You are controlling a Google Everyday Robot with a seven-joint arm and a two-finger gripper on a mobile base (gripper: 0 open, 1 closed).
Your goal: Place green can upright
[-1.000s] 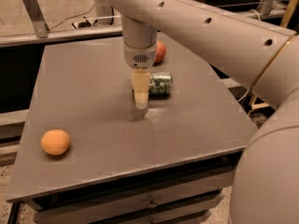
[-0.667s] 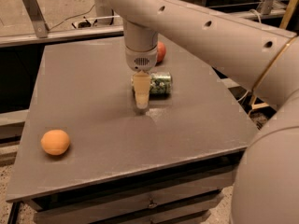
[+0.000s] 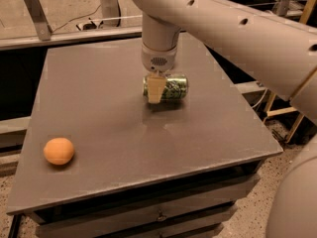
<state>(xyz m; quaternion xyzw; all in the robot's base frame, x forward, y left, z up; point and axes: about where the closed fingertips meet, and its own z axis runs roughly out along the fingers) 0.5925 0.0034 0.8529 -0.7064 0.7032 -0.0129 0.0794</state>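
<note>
The green can (image 3: 173,88) lies on its side on the grey table (image 3: 99,83), near the middle and towards the back. It is green with whitish print, and a silver end faces right. My gripper (image 3: 154,94) hangs straight down from the arm. It is at the can's left part and covers that part from this view. I cannot see whether it touches the can.
An orange fruit (image 3: 59,150) sits near the table's front left corner. The big white arm (image 3: 237,29) spans the upper right of the view. The table's edges drop off to the floor on the right and at the front. Drawers are below the front edge.
My gripper has shifted slightly right, staying in front of the can's left part. The can has moved slightly right. The reddish fruit behind the gripper is now hidden by the arm.
</note>
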